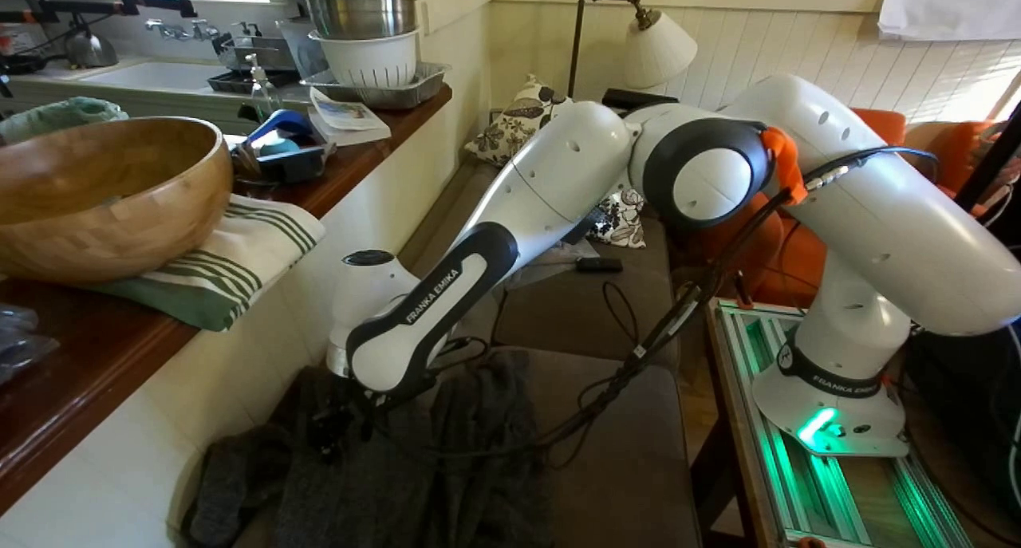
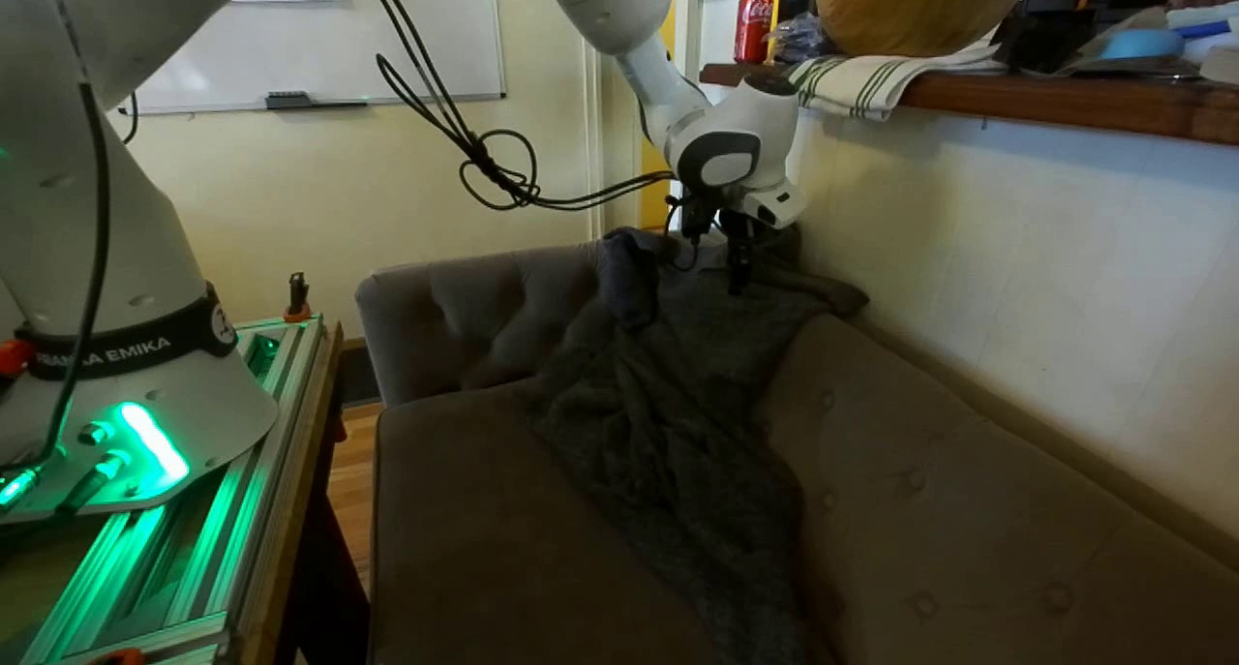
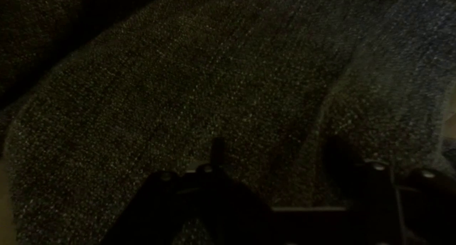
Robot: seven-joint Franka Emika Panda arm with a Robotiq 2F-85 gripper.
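A dark grey blanket (image 1: 486, 444) lies crumpled over the seat and the end of a brown couch (image 1: 614, 476); it also shows in an exterior view (image 2: 668, 404), draped over the couch's corner and armrest. My gripper (image 2: 738, 273) points down at the blanket near that corner, close to the wall. In an exterior view the black gripper (image 1: 333, 424) is hard to make out against the dark cloth. In the dark wrist view the two fingers (image 3: 276, 150) stand wide apart, and the blanket (image 3: 160, 84) fills the space between and beyond them. Whether the fingertips touch the cloth cannot be told.
A wooden counter ledge (image 1: 383, 153) runs above the couch, with a wooden bowl (image 1: 112, 205) on a striped towel (image 1: 239, 253). The wall (image 2: 1016, 258) stands beside the gripper. Cables (image 1: 630, 364) hang from the arm over the couch. Patterned pillows (image 1: 522, 121) lie farther along.
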